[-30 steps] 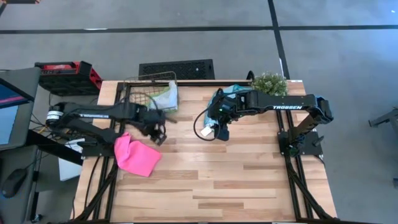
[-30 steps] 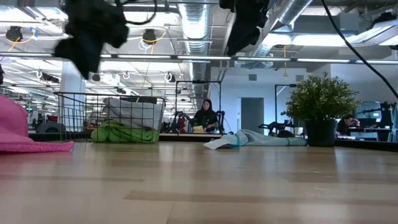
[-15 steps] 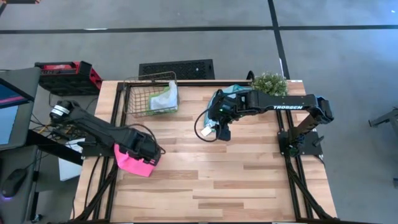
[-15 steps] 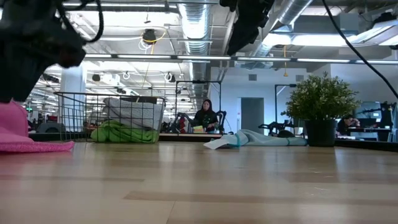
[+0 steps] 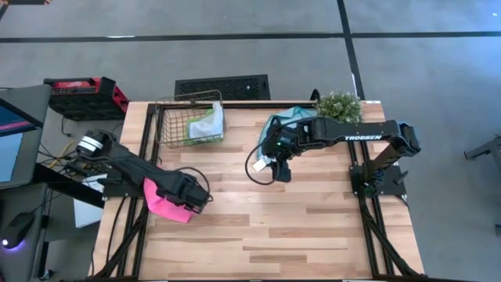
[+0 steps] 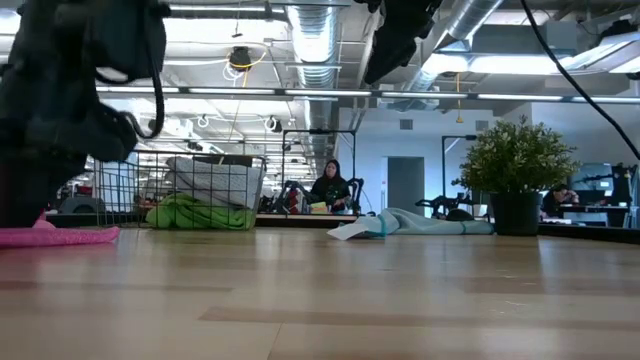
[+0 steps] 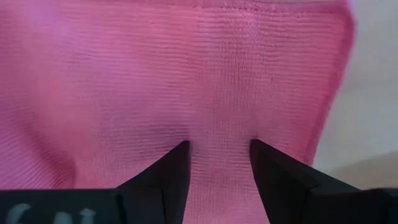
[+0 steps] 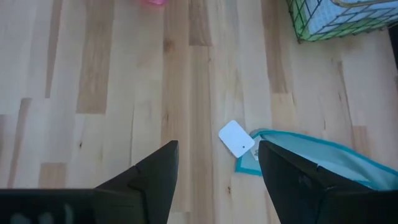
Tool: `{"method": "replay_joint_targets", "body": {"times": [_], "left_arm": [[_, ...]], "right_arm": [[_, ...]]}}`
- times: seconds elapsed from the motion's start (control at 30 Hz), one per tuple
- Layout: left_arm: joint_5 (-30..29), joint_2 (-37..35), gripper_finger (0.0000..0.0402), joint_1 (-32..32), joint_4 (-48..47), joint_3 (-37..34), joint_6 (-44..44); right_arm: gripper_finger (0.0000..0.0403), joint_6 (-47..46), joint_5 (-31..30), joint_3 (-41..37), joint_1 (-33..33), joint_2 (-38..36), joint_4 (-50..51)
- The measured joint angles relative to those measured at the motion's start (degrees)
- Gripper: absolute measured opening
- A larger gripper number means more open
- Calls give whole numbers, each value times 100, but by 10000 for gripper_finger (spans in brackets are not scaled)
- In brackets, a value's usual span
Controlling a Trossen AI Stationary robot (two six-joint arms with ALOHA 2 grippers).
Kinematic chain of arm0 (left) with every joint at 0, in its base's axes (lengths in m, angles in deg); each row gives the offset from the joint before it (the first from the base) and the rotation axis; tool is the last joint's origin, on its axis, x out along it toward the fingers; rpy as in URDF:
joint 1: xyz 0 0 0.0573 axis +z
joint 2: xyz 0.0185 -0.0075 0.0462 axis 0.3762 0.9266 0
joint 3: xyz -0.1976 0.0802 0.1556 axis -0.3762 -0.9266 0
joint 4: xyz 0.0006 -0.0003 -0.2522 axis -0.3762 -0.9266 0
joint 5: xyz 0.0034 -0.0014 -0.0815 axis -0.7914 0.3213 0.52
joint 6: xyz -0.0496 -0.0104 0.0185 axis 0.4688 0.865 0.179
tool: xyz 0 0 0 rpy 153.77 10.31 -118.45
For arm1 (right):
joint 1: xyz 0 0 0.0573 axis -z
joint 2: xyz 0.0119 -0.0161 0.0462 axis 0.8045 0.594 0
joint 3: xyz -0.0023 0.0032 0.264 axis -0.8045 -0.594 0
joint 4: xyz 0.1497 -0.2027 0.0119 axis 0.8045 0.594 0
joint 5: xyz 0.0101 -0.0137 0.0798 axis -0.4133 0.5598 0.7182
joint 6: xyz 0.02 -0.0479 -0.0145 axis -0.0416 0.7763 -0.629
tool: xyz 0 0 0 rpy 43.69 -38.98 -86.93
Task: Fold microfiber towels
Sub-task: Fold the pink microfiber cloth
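Observation:
The hot pink towel (image 5: 160, 205) lies on the table near its left edge, filling the left wrist view (image 7: 155, 81). My left gripper (image 5: 193, 196) points straight down over the towel's right part, open (image 7: 219, 148). The light teal towel (image 5: 288, 116) lies at the far middle, and its white tag (image 8: 237, 138) rests on the wood. My right gripper (image 5: 279, 166) hangs open (image 8: 217, 146) above the table just in front of that towel, touching nothing. A green towel (image 6: 198, 214) and a pale grey one (image 6: 215, 180) sit in the wire basket (image 5: 188, 117). My left gripper comes down from above onto the pink towel's top face, near one hemmed edge (image 7: 261, 6) and corner (image 7: 343, 11). Both open fingertips (image 7: 182, 149) seem to rest on the cloth with a strip of it between them. The towel lies rumpled on the table.
A small potted plant (image 5: 338, 104) stands at the far right, next to the teal towel. The wire basket stands at the far left. Bare wood stretches across the middle and near half (image 5: 282, 227). People sit in the room beyond the table (image 6: 330, 185).
My left gripper has swung from beside the basket toward the table's near edge and sunk onto the pink towel, rolling its wrist on the way. Its fingers have stayed open. The right arm has kept still.

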Motion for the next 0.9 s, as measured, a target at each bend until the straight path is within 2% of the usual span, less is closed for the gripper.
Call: {"method": "replay_joint_targets", "body": {"times": [0.3,0.67,0.8,0.9], "left_arm": [[37,539,158,26,403,233,-589],[-859,558,158,242,1922,280,-1346],[-1007,572,158,304,2535,273,-1649],[-1068,501,158,305,2576,384,-1655]], "right_arm": [[244,-255,0,0,-58,0,-23],[244,-257,0,0,-60,0,-23],[244,-257,0,0,-60,0,-23],[244,-255,69,0,-60,0,-21]]}}
